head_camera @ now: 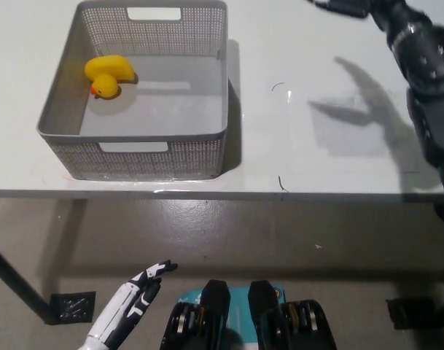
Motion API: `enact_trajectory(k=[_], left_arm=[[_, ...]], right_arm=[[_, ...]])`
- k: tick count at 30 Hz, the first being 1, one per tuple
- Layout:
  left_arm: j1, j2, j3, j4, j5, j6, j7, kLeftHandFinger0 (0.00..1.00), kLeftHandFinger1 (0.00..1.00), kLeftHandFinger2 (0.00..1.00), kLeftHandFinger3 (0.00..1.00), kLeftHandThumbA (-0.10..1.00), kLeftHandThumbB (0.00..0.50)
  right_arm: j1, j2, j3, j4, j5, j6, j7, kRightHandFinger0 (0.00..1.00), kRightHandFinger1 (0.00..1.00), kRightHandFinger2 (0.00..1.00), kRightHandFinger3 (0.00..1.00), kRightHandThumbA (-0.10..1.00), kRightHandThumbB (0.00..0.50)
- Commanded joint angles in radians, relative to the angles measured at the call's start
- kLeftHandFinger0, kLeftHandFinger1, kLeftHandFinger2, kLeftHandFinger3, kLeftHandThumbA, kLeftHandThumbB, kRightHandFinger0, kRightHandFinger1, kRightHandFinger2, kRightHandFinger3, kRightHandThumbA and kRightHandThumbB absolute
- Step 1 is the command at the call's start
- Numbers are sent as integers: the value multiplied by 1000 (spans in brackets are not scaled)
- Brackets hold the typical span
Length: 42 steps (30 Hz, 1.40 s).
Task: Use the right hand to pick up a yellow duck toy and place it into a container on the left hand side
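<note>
A yellow duck toy (108,74) lies inside the grey mesh basket (160,154), against its left wall on the basket floor. My black right hand (351,7) is high at the top right edge of the view, over the white table and well right of the basket; it is partly cut off, with fingers spread and nothing in it. My white left hand (130,305) hangs low at the bottom left, below the table's front edge, fingers loosely apart and holding nothing.
The white table (316,160) carries the basket on its left part. The right arm's shadow (360,109) falls on the bare tabletop at right. A table leg (17,288) and the grey floor show below the front edge.
</note>
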Motion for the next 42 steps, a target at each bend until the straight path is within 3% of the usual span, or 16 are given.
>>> enact_trajectory(k=[1,6,9,11,14,20,22,23,25,27,30,32,34,36,38,42], left_arm=[[7,16,18,-18,-4,-20,7,1000,1000,1000,1000,1000,252],[11,12,29,-14,-18,-13,12,1000,1000,1000,1000,1000,246],[10,10,32,-10,-21,-13,14,1000,1000,1000,1000,1000,253],[8,8,36,-9,-24,-9,17,1000,1000,1000,1000,1000,254],[14,6,38,-3,-30,-12,16,1000,1000,1000,1000,1000,257],[7,-2,44,18,-37,-41,22,1000,1000,1000,1000,1000,251],[10,-2,49,16,-39,-38,22,1000,1000,1000,1000,1000,269],[10,-2,51,16,-40,-40,22,1000,1000,1000,1000,1000,266],[10,-6,58,23,-46,-48,23,1000,1000,1000,1000,1000,280],[6,-8,64,32,-44,-58,28,1000,1000,1000,1000,1000,291],[-3,-17,70,49,-56,-77,29,1000,1000,1000,1000,1000,308],[3,-20,71,51,-53,-73,29,1000,1000,1000,1000,1000,318],[8,-23,72,54,-49,-72,30,1000,1000,1000,1000,1000,325],[17,-28,74,50,-49,-65,28,1000,1000,1000,1000,1000,337],[21,-29,78,47,-53,-52,25,1000,1000,1000,1000,1000,341],[33,-40,84,52,-51,-59,28,1000,1000,1000,1000,1000,327]], right_arm=[[224,-63,-117,-694,218,116,67,1000,1000,1000,1000,987,463],[426,-30,-115,-933,248,104,45,1000,1000,1000,1000,991,498],[522,-8,-100,-1004,254,78,36,1000,1000,1000,1000,1000,474],[624,16,-78,-1058,284,55,34,1000,1000,1000,1000,983,418],[734,43,-50,-1090,298,3,29,1000,1000,1000,1000,1000,410],[941,88,11,-1086,354,-94,56,1000,1000,1000,1000,1000,441],[1012,109,23,-1077,393,-93,67,1000,1000,1000,1000,960,459],[1038,114,26,-1068,400,-104,69,1000,1000,1000,1000,967,437],[1083,120,25,-1038,395,-127,70,1000,1000,1000,1000,998,457],[1117,126,21,-1007,417,-144,79,1000,1000,1000,1000,1000,419],[1144,136,15,-895,453,-236,111,1000,1000,1000,1000,1000,323],[1168,163,8,-841,477,-217,110,1000,1000,1000,1000,1000,378],[1182,179,6,-791,501,-225,120,1000,1000,1000,1000,1000,350],[1195,192,-2,-727,546,-219,143,1000,1000,1000,1000,1000,355],[1193,203,-8,-665,520,-254,134,1000,1000,1000,1000,1000,314],[1170,203,-17,-600,483,-270,119,1000,1000,1000,1000,1000,312]])
